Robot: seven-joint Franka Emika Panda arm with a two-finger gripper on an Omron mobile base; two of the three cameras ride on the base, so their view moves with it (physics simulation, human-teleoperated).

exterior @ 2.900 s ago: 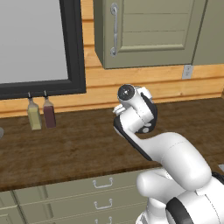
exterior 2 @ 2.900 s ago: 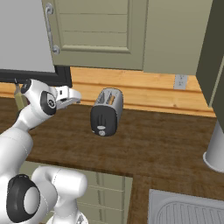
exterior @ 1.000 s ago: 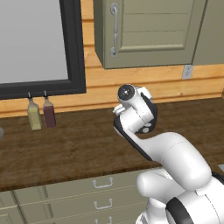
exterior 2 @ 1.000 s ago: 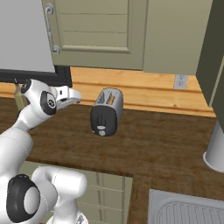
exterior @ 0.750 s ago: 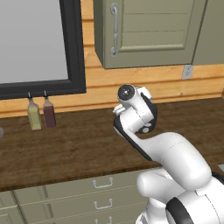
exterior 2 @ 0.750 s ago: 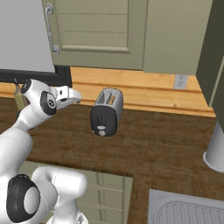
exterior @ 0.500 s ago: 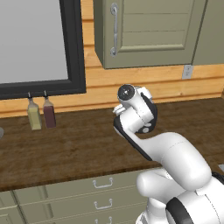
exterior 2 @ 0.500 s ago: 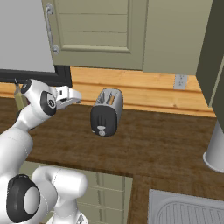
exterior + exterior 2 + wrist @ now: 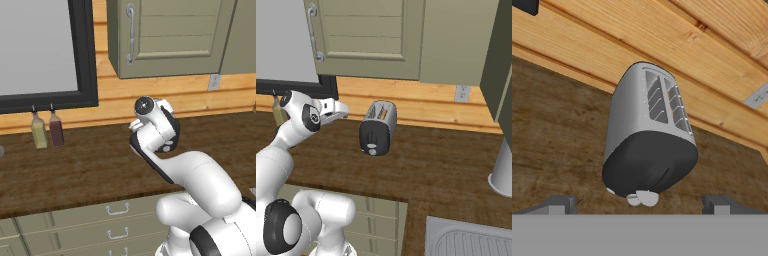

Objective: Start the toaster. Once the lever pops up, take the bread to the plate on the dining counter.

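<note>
My pincer (image 9: 342,111) is hanging wide open, holding nothing, toaster (image 9: 377,127) at three o'clock; approaching off-line, I am risking missing the lever (image 9: 647,197) or shoving the toaster.

The left base view looks from behind the arm's left side, forward and down over the dark wood tabletop (image 9: 90,170) toward the plank wall. The right base view looks from behind its right side at the same tabletop (image 9: 446,170) and wall, with the toaster (image 9: 376,127) at middle distance. The hand view sits close to the toaster (image 9: 648,137), facing its black end, tilted.
</note>
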